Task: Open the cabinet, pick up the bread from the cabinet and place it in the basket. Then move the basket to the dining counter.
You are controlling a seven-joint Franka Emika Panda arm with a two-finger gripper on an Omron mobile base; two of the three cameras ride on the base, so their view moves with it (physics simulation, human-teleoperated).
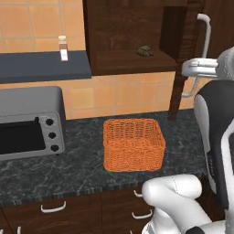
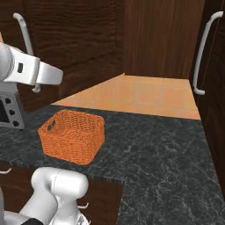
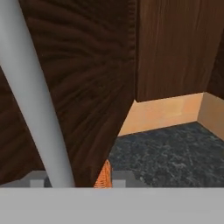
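Cabinet (image 1: 132,32) door swung open, bread (image 1: 145,50) on its shelf; basket (image 1: 133,144) mid-desk (image 1: 82,169); jaws at handle (image 3: 33,100), state can't tell.

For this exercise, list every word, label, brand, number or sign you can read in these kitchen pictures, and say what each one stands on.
None can be read.
The small bottle on the grey shelf carries a pale label, too small and blurred to read.
The toaster oven has three knobs with no legible markings.
The basket and the cabinet bear no writing.
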